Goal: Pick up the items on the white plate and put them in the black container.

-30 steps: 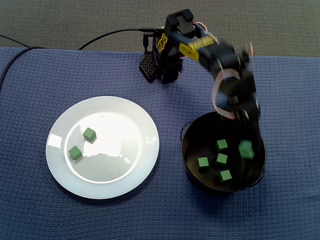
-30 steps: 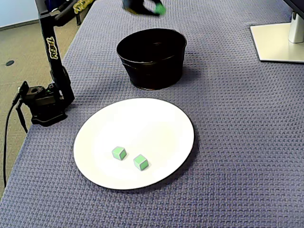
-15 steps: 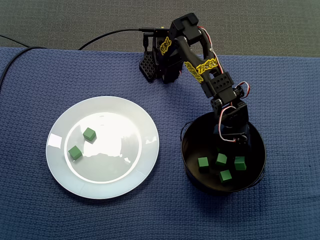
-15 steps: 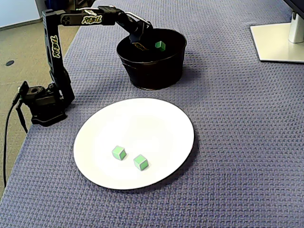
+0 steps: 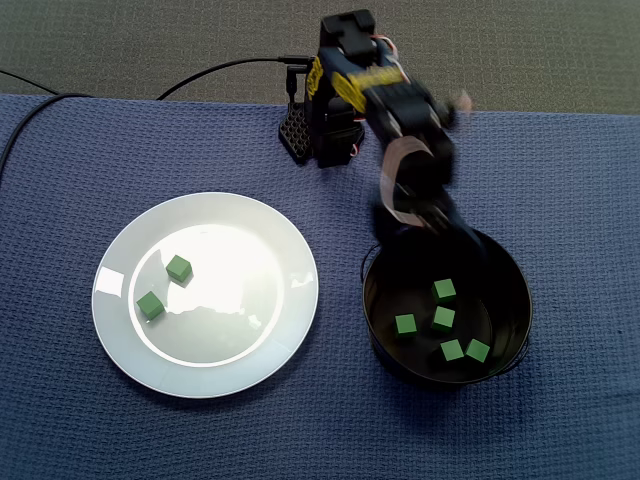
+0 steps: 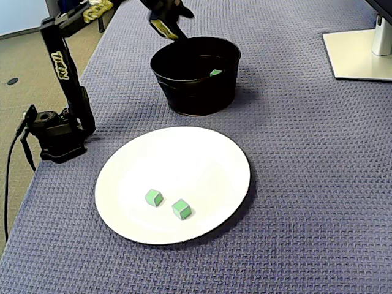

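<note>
**Two cubes on the plate, five in the container, arm blurred above the rim**

In a fixed view from above, the white plate (image 5: 290, 250) lies on the blue woven cloth (image 5: 560, 200) that covers the desk. Two green cubes (image 5: 179, 268) (image 5: 150, 305) sit apart from each other in the plate's 9 o'clock part. The black container (image 5: 376, 300) stands just beside the plate at its 3 o'clock. It holds five more green cubes: one near the middle (image 5: 444, 290), one just above it, one to its left and two below it (image 5: 405, 324) (image 5: 442, 319).

The arm (image 5: 405, 110) reaches from its base (image 5: 322, 140), which is at the container's 11 o'clock, toward the container's 11 o'clock rim. The jaws are smeared by blur in both fixed views, but they stand well open and carry nothing. A black cable (image 5: 220, 70) runs from the base toward 9 o'clock.

The arm links bear yellow lettering (image 6: 59, 58), too blurred to read. In the low fixed view, a white stand foot (image 6: 361, 52) rests at the container's 3 o'clock
</note>
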{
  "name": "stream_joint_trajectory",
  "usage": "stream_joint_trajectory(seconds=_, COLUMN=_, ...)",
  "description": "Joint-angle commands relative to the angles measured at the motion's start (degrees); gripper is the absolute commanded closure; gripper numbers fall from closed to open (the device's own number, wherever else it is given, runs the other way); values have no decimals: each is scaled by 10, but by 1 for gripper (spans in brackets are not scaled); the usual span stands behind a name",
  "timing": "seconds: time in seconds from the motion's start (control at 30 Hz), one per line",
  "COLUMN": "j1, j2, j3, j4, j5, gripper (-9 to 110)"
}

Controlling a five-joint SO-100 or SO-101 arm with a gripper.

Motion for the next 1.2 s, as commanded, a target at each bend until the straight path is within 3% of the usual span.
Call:
stream_joint_trajectory(seconds=0.0, j1=155, j2=53, j3=-167, j4=149, j5=-185, gripper=62)
stream_joint_trajectory(seconds=0.17, j1=336, j2=61, j3=-141, j4=114, j5=-345, gripper=67)
stream_joint_trajectory(seconds=0.47, j1=524, j2=24, j3=104, j4=-85, j5=-446, gripper=60)
stream_joint_trajectory(seconds=0.77, j1=596, j2=-24, j3=364, j4=-381, j5=-439, gripper=55)
stream_joint_trajectory(seconds=1.0, j1=621, j2=-67, j3=393, j4=-426, j5=-457, gripper=55)
stream_joint_trajectory(seconds=1.17, j1=626, j2=-81, j3=443, j4=-526, j5=-444, gripper=55)
